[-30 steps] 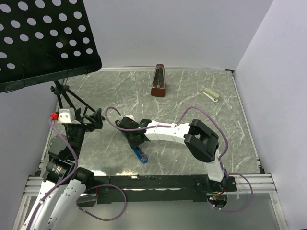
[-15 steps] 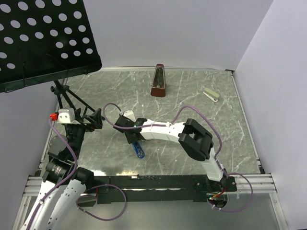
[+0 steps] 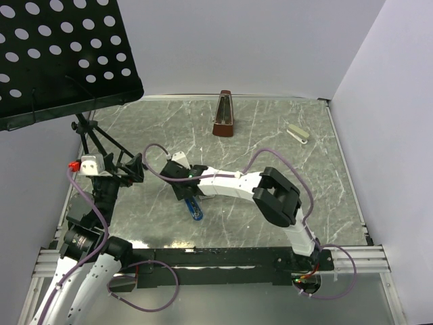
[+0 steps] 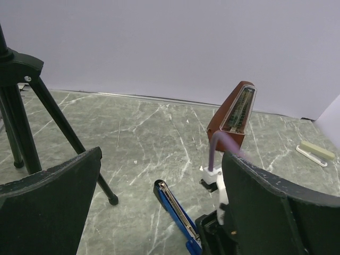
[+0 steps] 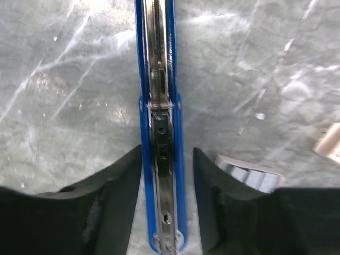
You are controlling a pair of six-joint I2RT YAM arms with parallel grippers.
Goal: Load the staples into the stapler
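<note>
The blue stapler [image 3: 195, 208] lies open on the marble table, its metal channel facing up; it also shows in the left wrist view [image 4: 178, 212]. My right gripper [image 5: 167, 154] is open and straddles the stapler [image 5: 159, 79] near its hinge end. The left finger touches its side and the right finger stands a little off. A small silvery-grey piece, apparently the staples [image 5: 247, 174], lies beside the right finger. A pale box corner [image 5: 329, 143] shows at the frame edge. My left gripper [image 4: 162, 175] is wide open and empty, left of the stapler.
A black music stand [image 3: 61, 54] with tripod legs [image 4: 32, 122] stands at the left. A brown metronome [image 3: 224, 115] is at the back middle. A cream stapler [image 3: 298, 133] lies at the back right.
My right gripper has reached further back and settled over the blue stapler, which has shifted slightly up and left. The left arm has barely moved.
</note>
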